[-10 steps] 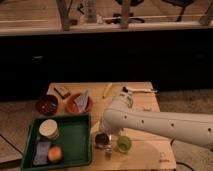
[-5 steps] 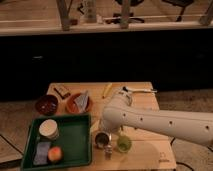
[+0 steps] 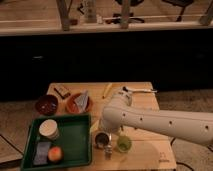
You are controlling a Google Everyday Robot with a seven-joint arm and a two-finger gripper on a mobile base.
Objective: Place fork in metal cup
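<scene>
The gripper (image 3: 107,146) is hanging at the end of the white arm (image 3: 160,122), pointing down over the near part of the wooden table (image 3: 150,156). Whether it is spread or pressed together I cannot tell. A slim grey piece (image 3: 107,152) is showing at its lower end. It may be the fork, or only part of the gripper itself; I cannot tell which.

The metal cup (image 3: 101,138) is standing just beside the gripper, on the side toward the green tray (image 3: 75,140) and a little farther from the camera. The light green cup (image 3: 123,144) is sitting just beside the gripper on the opposite side, so the gripper is hanging between the two cups. A long pale utensil (image 3: 141,90) is lying well apart from the gripper, beyond the arm at the table's far edge, with its long axis running side to side. It too could be a fork.

If the grey piece is the fork, the coming move is turning on one small offset: the metal cup's mouth lies toward the tray side of the gripper, not under it. A short sideways shift with the long axis kept upright looks like what is needed once it is gripped — and a drift the other way would be heading for the green cup instead.
</scene>
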